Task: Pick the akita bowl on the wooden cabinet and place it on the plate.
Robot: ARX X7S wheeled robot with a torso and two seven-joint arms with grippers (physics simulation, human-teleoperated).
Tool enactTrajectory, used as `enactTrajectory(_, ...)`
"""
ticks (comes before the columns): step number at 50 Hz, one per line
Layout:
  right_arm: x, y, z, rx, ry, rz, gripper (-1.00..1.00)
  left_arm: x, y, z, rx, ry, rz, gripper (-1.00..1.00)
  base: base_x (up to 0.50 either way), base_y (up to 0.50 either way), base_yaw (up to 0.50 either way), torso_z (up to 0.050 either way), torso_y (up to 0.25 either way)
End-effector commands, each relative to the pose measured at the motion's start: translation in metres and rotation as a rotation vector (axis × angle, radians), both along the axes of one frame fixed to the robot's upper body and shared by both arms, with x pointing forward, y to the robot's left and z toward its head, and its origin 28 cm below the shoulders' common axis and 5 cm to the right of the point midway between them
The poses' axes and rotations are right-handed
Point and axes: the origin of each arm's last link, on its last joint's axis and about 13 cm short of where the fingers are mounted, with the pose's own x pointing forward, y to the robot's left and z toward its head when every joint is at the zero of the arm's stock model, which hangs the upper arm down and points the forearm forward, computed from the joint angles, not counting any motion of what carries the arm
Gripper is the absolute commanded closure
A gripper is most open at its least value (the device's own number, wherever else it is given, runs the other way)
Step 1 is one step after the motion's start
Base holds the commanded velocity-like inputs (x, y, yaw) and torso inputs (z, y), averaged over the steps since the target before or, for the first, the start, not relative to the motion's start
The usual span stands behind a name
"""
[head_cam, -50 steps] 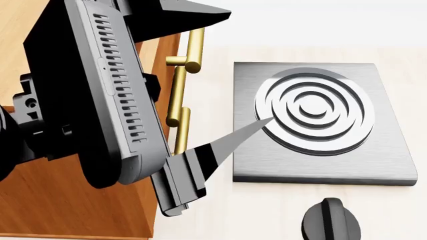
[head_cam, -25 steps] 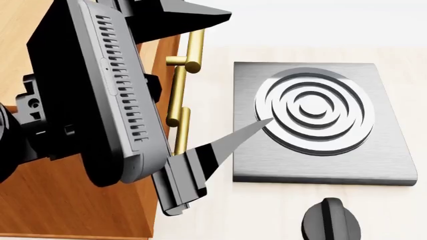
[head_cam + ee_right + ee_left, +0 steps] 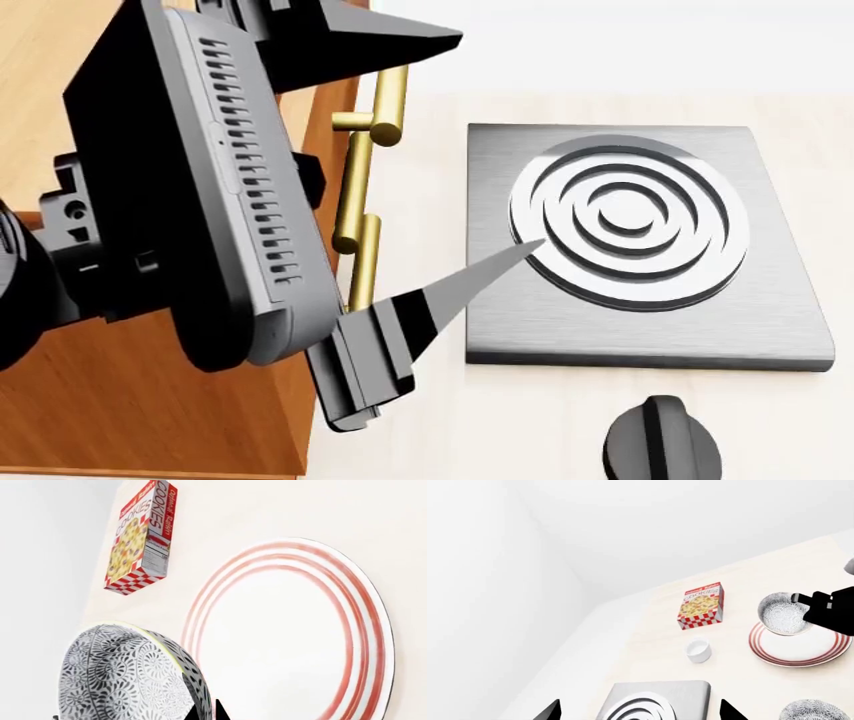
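The akita bowl (image 3: 123, 677), patterned black on white, is tilted over the red-ringed white plate (image 3: 287, 630), and my right gripper (image 3: 203, 711) is shut on its rim. In the left wrist view the bowl (image 3: 782, 617) hangs above the plate's (image 3: 800, 652) far edge; whether the two touch I cannot tell. My left gripper (image 3: 639, 712) is open and empty, with its fingertips (image 3: 550, 711) wide apart over the stove plate. The wooden cabinet (image 3: 80, 400) fills the head view's left, behind my left arm.
A cookies box (image 3: 700, 606) and a small white cup (image 3: 698, 650) lie beyond the plate. A second patterned bowl (image 3: 814, 712) sits near it. A steel burner plate (image 3: 627, 240), a black knob (image 3: 661, 440) and brass handles (image 3: 358, 190) are beside the cabinet.
In the head view my left arm has drifted slightly; the burner plate, the knob and the cabinet are where they were.
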Motion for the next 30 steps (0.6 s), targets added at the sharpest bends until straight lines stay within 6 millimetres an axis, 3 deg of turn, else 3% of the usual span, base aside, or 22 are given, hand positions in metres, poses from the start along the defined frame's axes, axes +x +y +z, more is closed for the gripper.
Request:
enactTrajectory(1, 0.002, -0.005, -0.001, -0.039, 0.015, -0.005, 1.00, 0.001, 0.000, -0.002, 0.001, 0.005, -0.001, -1.00, 0.00, 0.00, 0.00, 0.000, 0.000)
enactTrajectory(17, 0.000, -0.014, -0.021, -0.011, 0.058, -0.038, 1.00, 0.003, -0.001, -0.003, 0.003, 0.008, 0.002, -1.00, 0.00, 0.00, 0.00, 0.001, 0.001)
enactTrajectory(30, 0.003, -0.015, -0.023, -0.019, 0.072, -0.033, 1.00, 0.003, 0.000, -0.005, 0.001, 0.010, 0.003, -1.00, 0.00, 0.00, 0.00, 0.000, 0.000)
